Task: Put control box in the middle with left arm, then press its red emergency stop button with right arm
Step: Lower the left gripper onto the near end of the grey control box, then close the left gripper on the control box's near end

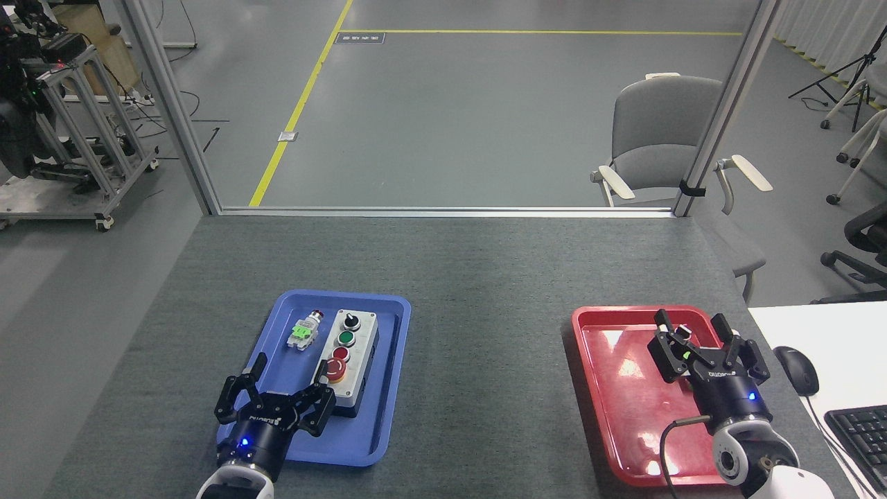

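Control box [351, 364] sat in the blue tray [388, 423], left of centre on the surface [485, 277]. Our left gripper [284, 388] hovered at its near end, fingers spread, empty; we judged it should straddle the box sides squarely. Right gripper [707, 339] open, empty. Box light-grey, dark base; emergency stop button [335, 372] nearest.

I have one view only, from the head, looking forward and down across the desk [471, 277] to the far floor.

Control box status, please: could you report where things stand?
Both end effectors, left and right, open, empty. Light-grey rectangular control box untouched in blue tray. Nothing blocking.
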### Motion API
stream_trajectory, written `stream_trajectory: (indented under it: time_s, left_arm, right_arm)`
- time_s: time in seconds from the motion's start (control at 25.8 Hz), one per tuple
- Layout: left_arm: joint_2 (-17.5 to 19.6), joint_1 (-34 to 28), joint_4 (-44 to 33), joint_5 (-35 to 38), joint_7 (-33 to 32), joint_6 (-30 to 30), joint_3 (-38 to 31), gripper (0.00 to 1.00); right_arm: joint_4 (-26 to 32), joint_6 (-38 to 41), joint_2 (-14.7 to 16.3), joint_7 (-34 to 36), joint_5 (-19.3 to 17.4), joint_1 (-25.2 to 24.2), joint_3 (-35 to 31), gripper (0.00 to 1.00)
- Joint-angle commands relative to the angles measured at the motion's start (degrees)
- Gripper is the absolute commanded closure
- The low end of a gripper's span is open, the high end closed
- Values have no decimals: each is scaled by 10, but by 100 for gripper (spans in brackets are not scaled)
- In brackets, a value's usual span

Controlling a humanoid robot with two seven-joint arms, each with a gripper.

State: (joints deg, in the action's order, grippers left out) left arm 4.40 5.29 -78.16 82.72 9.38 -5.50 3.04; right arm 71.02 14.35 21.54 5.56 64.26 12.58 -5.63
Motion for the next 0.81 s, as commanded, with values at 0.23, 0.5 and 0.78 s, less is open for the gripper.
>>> stream_trajectory:
  time_s: [0.23,0.5,0.78]
  left_arm:
    - [-2,-23,9,8,25,16,55,0]
    - [-11,-19,41,10,25,46,80,0]
    - [-21,7,87,10,35,71,81,0]
  right_arm:
    - [-1,-9,1,-1,-3,-1,-19,0]
    - [0,-56,0,-1,-4,-1,-17,0]
    - [0,-52,1,-1,-4,-2,-17,0]
